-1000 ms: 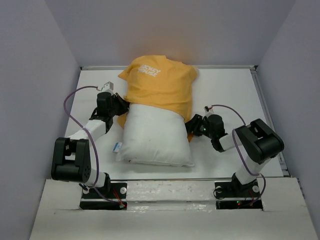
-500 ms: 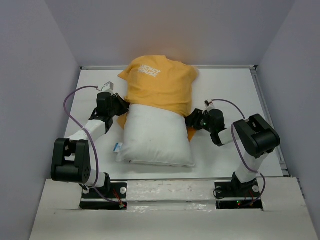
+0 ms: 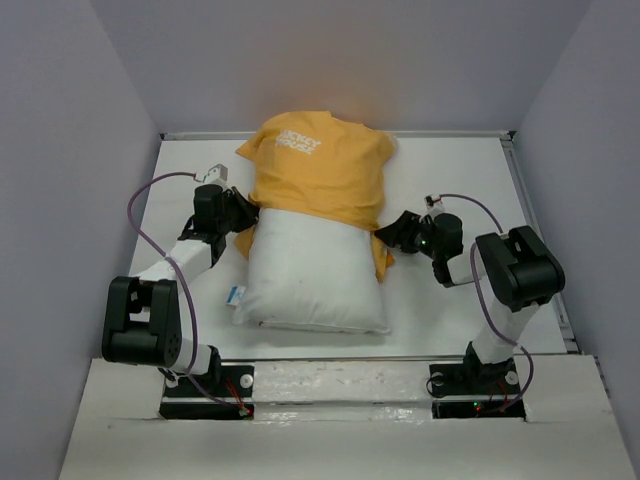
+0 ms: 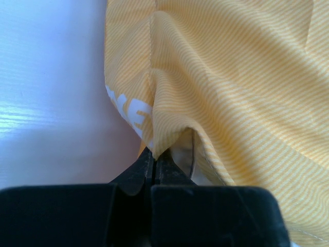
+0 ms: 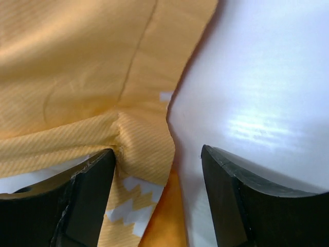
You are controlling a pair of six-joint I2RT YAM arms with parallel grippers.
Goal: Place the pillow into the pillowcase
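Robotics laboratory test cell. Evidence: plain grey panels [image 3: 60, 200] wall in a white table [image 3: 460, 180] at left, right and top of frame; left arm [image 3: 135, 320] and right arm [image 3: 520, 270] bolted along bottom edge; exposed purple cable [image 3: 131, 212].

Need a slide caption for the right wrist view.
Right gripper open, edge of the pillowcase between its fingers, not gripped.

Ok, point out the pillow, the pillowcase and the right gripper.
pillow [image 3: 315, 285]: top view, its bare white part.
pillowcase [image 3: 320, 180]: top view, centre of orange fabric.
right gripper [image 5: 157, 154]: right wrist view, midway between its jaws.
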